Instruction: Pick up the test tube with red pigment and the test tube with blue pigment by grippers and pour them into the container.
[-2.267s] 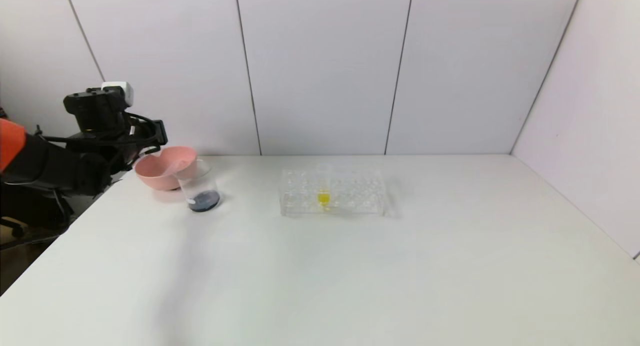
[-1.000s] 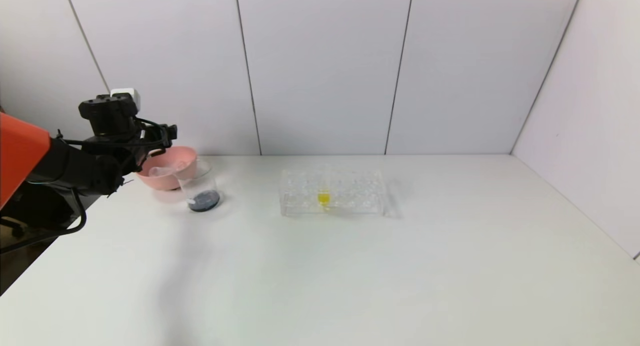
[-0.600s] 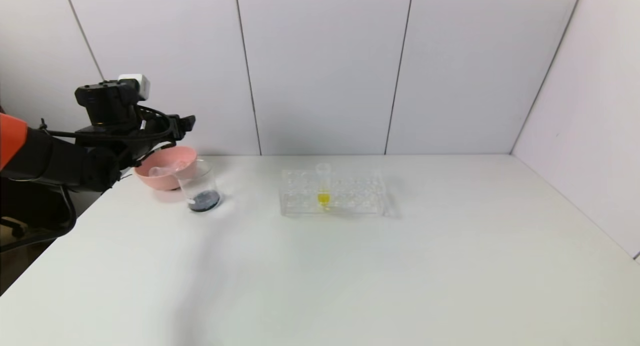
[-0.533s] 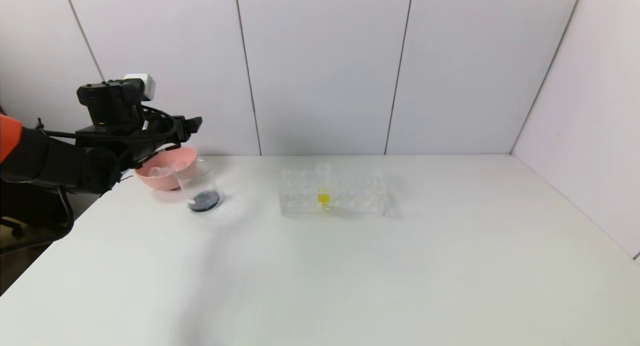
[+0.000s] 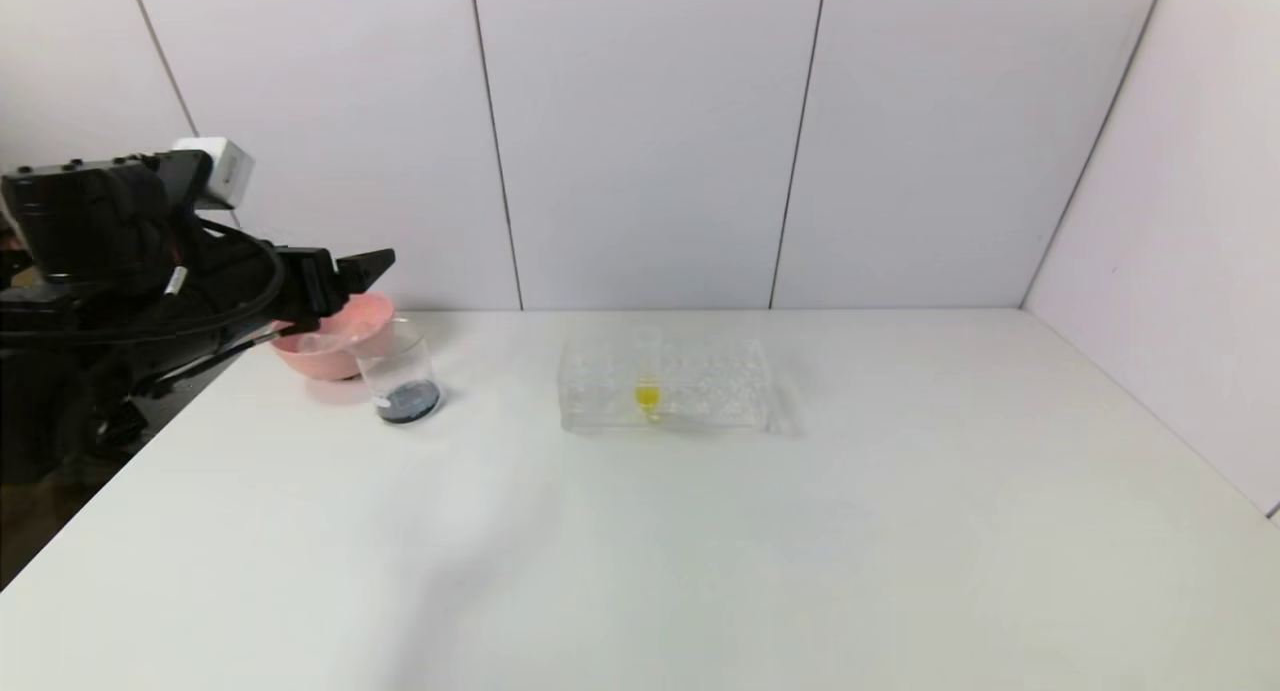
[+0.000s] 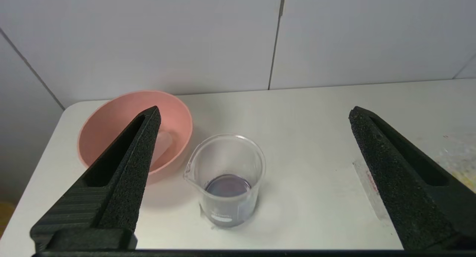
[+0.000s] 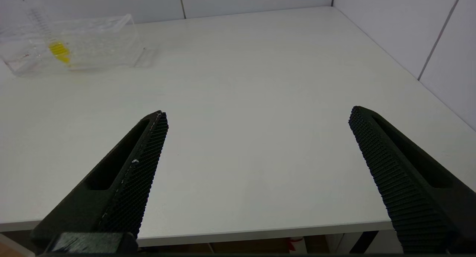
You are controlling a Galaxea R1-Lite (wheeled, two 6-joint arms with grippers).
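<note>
My left gripper [image 5: 352, 271] is open and empty. It hovers in front of the pink bowl [image 5: 330, 333], just left of the container [image 5: 400, 376]. The container is a clear beaker with dark purple liquid at its bottom. In the left wrist view it [image 6: 227, 179] stands between and beyond my open fingers [image 6: 122, 175]. No tube holding red or blue liquid is in view. A pale empty tube [image 6: 163, 145] lies in the bowl [image 6: 108, 127]. A clear strip with red traces [image 6: 368, 184] shows beside the other finger. My right gripper [image 7: 258, 112] is open and empty over the table's front edge.
The clear tube rack [image 5: 665, 386] stands mid-table, holding one tube with yellow liquid [image 5: 647, 396]. It also shows in the right wrist view [image 7: 74, 45]. The white table [image 5: 750, 551] has walls behind it and on the right.
My left gripper has moved up and toward the camera, to in front of the bowl. The arm's wrist has swung up and toward the camera. The beaker, bowl and rack have not moved.
</note>
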